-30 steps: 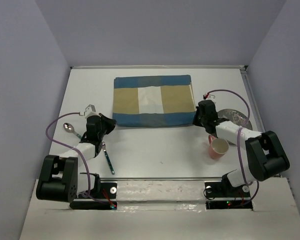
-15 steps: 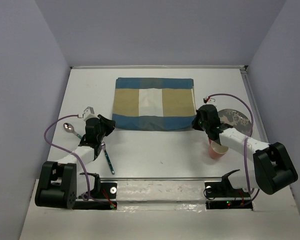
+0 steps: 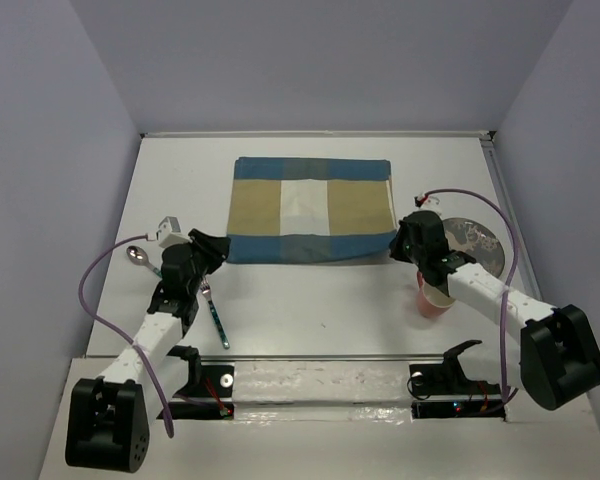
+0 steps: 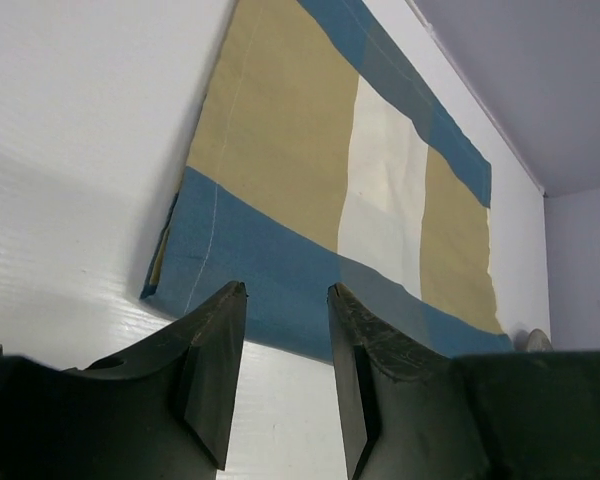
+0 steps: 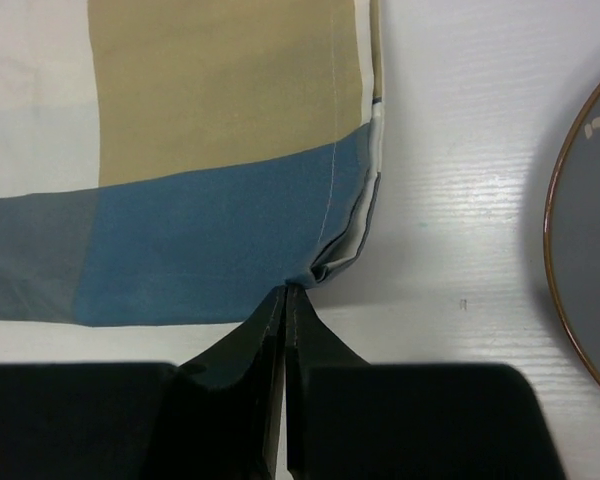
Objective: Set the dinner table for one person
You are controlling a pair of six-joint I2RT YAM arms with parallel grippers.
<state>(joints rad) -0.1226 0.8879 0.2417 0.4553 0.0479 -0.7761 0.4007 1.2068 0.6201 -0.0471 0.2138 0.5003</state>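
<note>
Table [image 5: 460,250]: white, matt, faint fine grain lines, looks like painted board. Mat [image 3: 310,207]: woven cloth, matt, patchwork panels with visible stitching, soft folded edge. Plate [image 5: 590,230]: smooth grey face, glazed look, brown rim. Spoon [image 3: 137,257]: shiny metal bowl. Fork [image 3: 215,315]: metal tines, teal handle, material unclear. Cup [image 3: 435,298]: pink, smooth, plastic or ceramic, can't tell. Left gripper [image 4: 285,295] fingers [image 4: 215,370]: black plastic, matt, slightly rough.

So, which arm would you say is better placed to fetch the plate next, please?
Probably the right arm: it is at the mat's right corner, beside the plate. The left arm is across the mat, by the fork.
</note>
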